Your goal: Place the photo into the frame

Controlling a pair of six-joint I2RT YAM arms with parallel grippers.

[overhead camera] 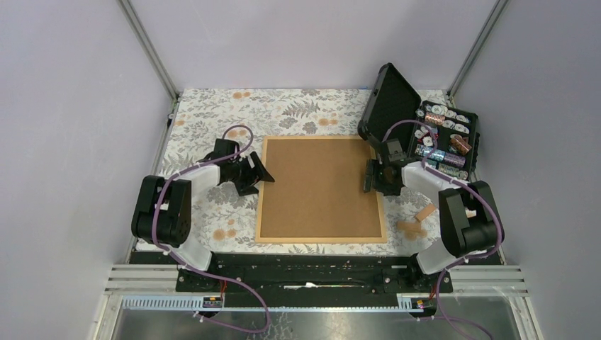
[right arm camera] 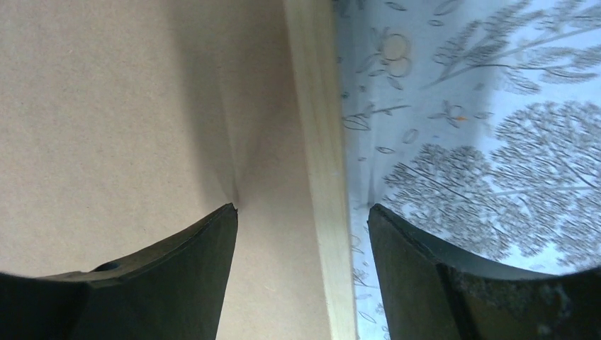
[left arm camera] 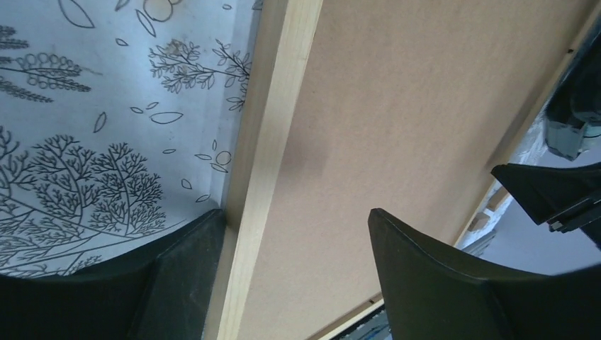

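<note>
Jaws, left: spread; the left gripper (left arm camera: 292,214) straddles the frame's 9 o'clock rail, with one finger on the cloth side against the wood and the other over the board, pinching nothing.
Jaws, right: spread too; the right gripper (right arm camera: 302,207) straddles the 3 o'clock rail, with its inner fingertip touching the board and its outer finger above the cloth.
Tablecloth (overhead camera: 298,113): leaf-printed, covering the whole work area.
Frame (overhead camera: 321,239): light wood, lying flat at the centre of the cloth, seemingly back-side up.
Backing board (overhead camera: 319,188): plain brown, filling the frame's opening edge to edge.
Photo: not visible in any view. I cannot tell whether it lies under the board or elsewhere.
Step in hand: judging by the two grippers set on opposite rails, either taking hold of the frame from both sides or steadying it.
Next move: probably an even closing on both rails at once, so the thin wood neither skews nor slides on the cloth. If the photo is not yet inside, the board has to come out first.
Black case (overhead camera: 388,103): at 2 o'clock, lid propped open just beside the frame's far right corner, holding spools (overhead camera: 443,134).
Wooden bits (overhead camera: 418,219): small pale pieces at 4 o'clock, near the right arm's base.
In the way: the case lid crowds the right arm, and the seated board covers the opening.
</note>
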